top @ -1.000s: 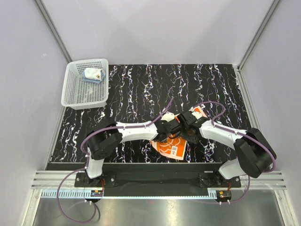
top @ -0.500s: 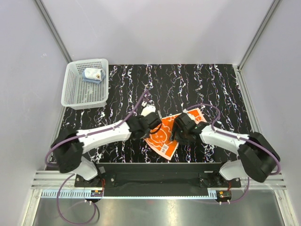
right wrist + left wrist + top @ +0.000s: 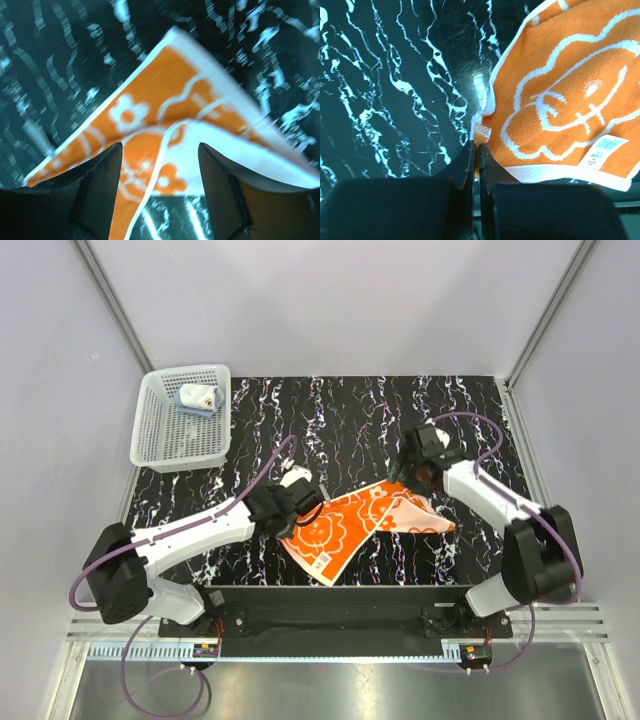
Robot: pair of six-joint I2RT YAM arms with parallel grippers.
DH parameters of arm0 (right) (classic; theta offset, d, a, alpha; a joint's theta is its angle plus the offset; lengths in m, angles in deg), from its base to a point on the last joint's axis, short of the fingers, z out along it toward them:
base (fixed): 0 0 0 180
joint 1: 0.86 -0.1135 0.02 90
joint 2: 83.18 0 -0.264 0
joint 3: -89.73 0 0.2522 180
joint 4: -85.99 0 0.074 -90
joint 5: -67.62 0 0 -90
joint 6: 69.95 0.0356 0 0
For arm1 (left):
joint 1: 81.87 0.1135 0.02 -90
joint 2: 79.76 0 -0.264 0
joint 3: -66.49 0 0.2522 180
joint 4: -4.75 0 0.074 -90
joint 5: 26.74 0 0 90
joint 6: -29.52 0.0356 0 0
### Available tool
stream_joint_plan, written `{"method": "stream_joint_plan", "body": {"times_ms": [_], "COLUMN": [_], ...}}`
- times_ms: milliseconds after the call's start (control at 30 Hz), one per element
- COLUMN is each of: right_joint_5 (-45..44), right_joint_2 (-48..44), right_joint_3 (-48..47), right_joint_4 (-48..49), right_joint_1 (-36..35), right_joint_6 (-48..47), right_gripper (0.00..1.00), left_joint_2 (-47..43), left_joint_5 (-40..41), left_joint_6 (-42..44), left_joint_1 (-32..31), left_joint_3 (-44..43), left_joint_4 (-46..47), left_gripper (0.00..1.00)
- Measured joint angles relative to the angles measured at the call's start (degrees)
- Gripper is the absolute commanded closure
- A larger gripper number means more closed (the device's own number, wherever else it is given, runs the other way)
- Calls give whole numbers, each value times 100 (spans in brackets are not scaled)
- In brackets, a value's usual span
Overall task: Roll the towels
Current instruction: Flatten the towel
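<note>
The orange flower-print towel (image 3: 345,525) lies spread on the black marbled table (image 3: 330,420), and its right end is folded over to show the white reverse. My left gripper (image 3: 290,518) is shut on the towel's left corner; the left wrist view shows the jaws (image 3: 476,147) pinching that corner of the towel (image 3: 560,95). My right gripper (image 3: 413,468) hangs open above the towel's right end, with nothing between its fingers. Below that gripper (image 3: 160,170) the right wrist view shows the folded towel (image 3: 145,125). The light blue towel (image 3: 197,398) sits bundled in the basket.
A white perforated basket (image 3: 170,445) stands at the table's back left corner. Grey walls enclose the table on three sides. Both arms reach in from the near edge towards the middle.
The left gripper has drawn the towel's corner leftward, stretching it out. The right gripper has risen and moved to the back right, off the towel.
</note>
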Motion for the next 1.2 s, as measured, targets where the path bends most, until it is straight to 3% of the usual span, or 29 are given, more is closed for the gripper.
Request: {"method": "stream_joint_plan", "body": {"times_ms": [267,700,800,900,1067,1100,1200], "right_joint_5": [68,446,494,514,645,662,719], "right_joint_2": [1471,2739,2837,2861,2848,2826,2717], "right_joint_3": [-811,-1674,-1777,-1770,-1641,-1589,-1414], "right_joint_4": [-81,79,125,188,398,463,592], "right_joint_1": [726,780,780,780,780,780,782], "right_joint_6": [-479,-761,-787,-811,-754,-743,-699], "right_gripper": [33,37,48,68,90,99,100], "left_joint_2": [-179,-334,-334,-334,-341,-348,-400], "left_joint_5": [55,127,127,125,101,85,61], "left_joint_6": [166,212,214,216,238,243,254], "left_joint_1": [0,39,76,118,192,203,223], "left_joint_3": [109,201,201,203,212,214,238], "left_joint_4": [-273,-275,-271,-260,-245,-234,-216], "left_gripper": [100,100,100,100,100,100,100]}}
